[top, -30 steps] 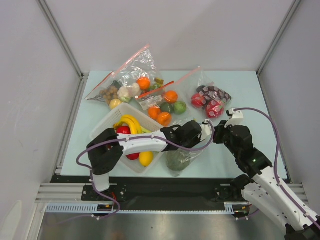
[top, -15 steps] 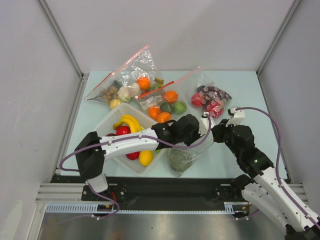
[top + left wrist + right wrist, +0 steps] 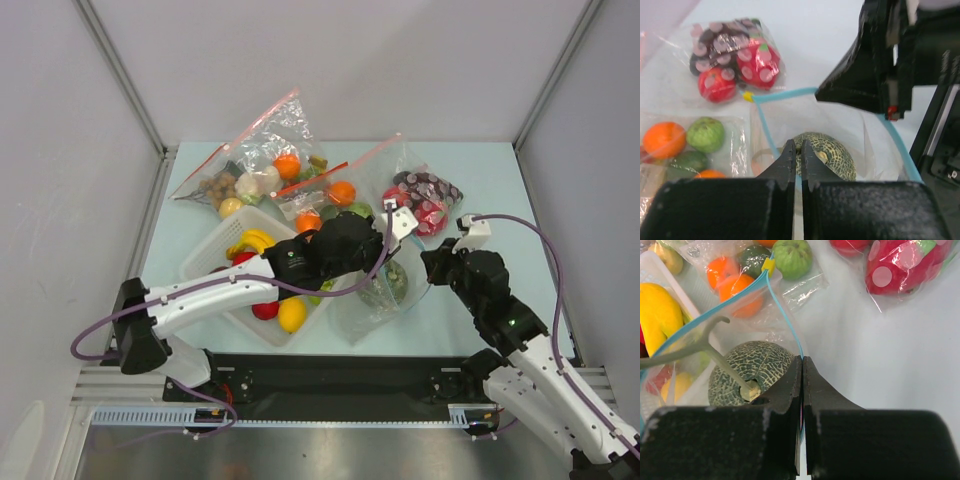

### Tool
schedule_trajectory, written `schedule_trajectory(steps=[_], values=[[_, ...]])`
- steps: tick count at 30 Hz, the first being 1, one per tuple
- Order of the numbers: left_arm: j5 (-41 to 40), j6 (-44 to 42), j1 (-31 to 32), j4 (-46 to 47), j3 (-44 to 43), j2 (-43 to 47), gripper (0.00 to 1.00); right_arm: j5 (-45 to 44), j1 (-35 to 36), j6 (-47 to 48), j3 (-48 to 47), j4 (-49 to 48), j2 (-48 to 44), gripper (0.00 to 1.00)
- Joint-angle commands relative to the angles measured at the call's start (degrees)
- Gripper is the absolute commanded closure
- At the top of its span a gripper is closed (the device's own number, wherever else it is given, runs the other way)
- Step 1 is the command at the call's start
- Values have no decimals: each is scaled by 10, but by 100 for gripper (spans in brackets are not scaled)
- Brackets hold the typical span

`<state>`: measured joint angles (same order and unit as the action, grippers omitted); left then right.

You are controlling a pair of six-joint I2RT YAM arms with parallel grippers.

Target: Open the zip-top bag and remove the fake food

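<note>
The zip-top bag (image 3: 372, 305) hangs open between my two grippers, its light blue zip strip (image 3: 785, 93) spread into a wide mouth. A grey-green netted melon (image 3: 386, 282) sits inside it and also shows in the left wrist view (image 3: 832, 152) and the right wrist view (image 3: 747, 371). My left gripper (image 3: 392, 236) (image 3: 796, 146) is shut on the near side of the strip. My right gripper (image 3: 430, 264) (image 3: 802, 359) is shut on the opposite side of the strip (image 3: 785, 315). A yellow slider tab (image 3: 768, 265) sits at the strip's end.
A white basket (image 3: 208, 252) at the left holds a banana (image 3: 256, 243), a red fruit (image 3: 265, 311) and a yellow fruit (image 3: 292, 316). Red-strip bags of produce (image 3: 262, 160) (image 3: 338, 200) and a bag of red and dark pieces (image 3: 420, 200) lie behind.
My left gripper has moved up, dragging its side of the strip. The bag mouth has spread open and the melon has shifted up and right with the bag. My right gripper has hardly moved.
</note>
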<state>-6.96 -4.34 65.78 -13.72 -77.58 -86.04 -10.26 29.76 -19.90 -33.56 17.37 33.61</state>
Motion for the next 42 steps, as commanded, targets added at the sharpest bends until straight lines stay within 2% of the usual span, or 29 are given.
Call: schedule_trajectory(steps=[1, 15, 24, 42], values=[[-3, 4, 1, 53, -28, 28, 100, -9, 6, -6, -17, -23, 3, 100], [-6, -23, 2, 87, -97, 2, 100, -10, 10, -7, -11, -29, 11, 100], [-15, -49, 1, 82, -158, -27, 100, -11, 16, -9, -9, -23, 8, 100], [-38, -79, -13, 68, -234, -26, 100, -18, 17, -10, -5, -24, 10, 100]])
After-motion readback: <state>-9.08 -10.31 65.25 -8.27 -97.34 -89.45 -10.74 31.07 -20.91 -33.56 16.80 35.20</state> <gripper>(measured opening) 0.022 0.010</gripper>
